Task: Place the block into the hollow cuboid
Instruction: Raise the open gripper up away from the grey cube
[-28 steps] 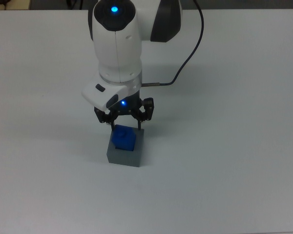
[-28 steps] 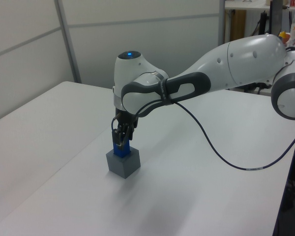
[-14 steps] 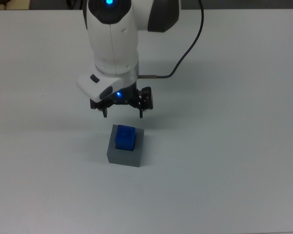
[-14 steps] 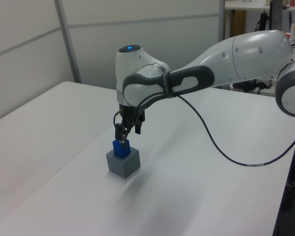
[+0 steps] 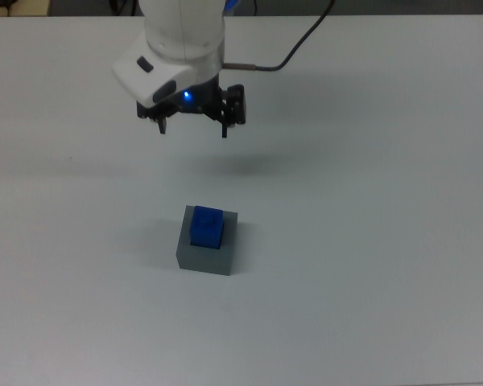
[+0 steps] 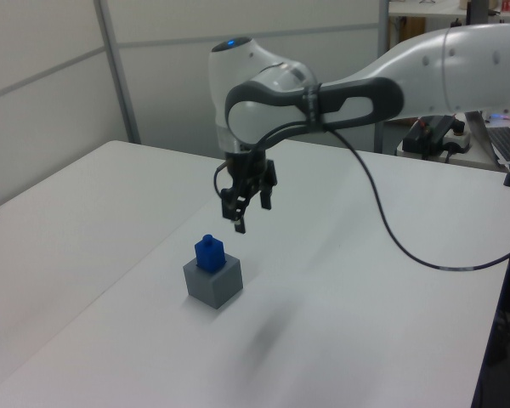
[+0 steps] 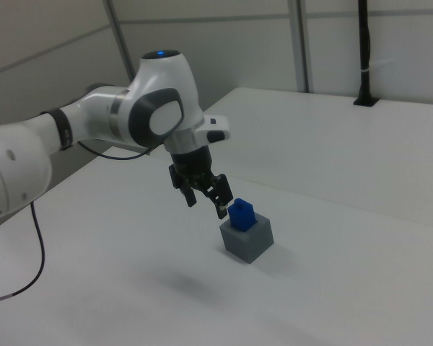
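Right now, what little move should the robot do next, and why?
Probably just lift a bit higher and stop. The blue block already sits in the grey box, and the end effector hangs open and empty above the table, apart from both, so nothing seems left to grab.

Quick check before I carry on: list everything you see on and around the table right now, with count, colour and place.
block: one, bright blue, seated in the recess of the hollow cuboid, its top sticking out above the rim.
hollow cuboid: one, grey, on the table near the middle of the top view.
table: one, white, bare apart from the cuboid and block.
wall panels: pale grey, behind the table in the left view.
cable: one, black, hanging from the arm in the left view.
arm: one, white and dark grey, reaching in from the left view's right.
hand: one, black, open and empty, raised clear of the block, toward the top view's upper left.
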Tool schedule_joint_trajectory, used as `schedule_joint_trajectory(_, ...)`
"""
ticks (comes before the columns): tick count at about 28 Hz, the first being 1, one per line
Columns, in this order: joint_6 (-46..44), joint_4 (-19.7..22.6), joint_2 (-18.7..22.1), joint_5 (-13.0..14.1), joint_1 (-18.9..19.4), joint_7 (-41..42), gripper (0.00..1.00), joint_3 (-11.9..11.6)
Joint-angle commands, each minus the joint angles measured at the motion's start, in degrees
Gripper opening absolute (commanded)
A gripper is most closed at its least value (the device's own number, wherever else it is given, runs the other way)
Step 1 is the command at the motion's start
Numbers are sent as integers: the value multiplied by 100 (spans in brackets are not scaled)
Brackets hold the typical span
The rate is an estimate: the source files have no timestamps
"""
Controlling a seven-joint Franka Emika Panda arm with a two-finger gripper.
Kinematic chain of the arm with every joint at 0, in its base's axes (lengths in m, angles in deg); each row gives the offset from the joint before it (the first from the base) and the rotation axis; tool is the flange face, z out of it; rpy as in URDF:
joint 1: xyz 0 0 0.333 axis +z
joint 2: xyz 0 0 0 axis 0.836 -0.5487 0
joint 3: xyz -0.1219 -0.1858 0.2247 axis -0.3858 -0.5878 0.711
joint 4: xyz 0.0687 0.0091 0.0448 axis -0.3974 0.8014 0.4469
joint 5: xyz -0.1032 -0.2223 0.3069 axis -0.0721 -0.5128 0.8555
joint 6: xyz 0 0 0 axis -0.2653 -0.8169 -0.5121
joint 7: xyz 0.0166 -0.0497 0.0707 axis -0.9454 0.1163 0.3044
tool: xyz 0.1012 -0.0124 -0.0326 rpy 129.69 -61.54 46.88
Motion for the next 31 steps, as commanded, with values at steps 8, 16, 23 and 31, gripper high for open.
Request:
schedule_joint_trajectory(8,24,973,1026,-255,-25,-93,100,-49)
schedule_joint_trajectory(16,-2,956,1044,-255,-43,-93,100,-49)
schedule_joint_trajectory(23,-29,938,1052,-246,-43,-101,100,-49)
schedule_joint_trajectory(31,-134,929,1158,-237,-43,-58,100,-49)
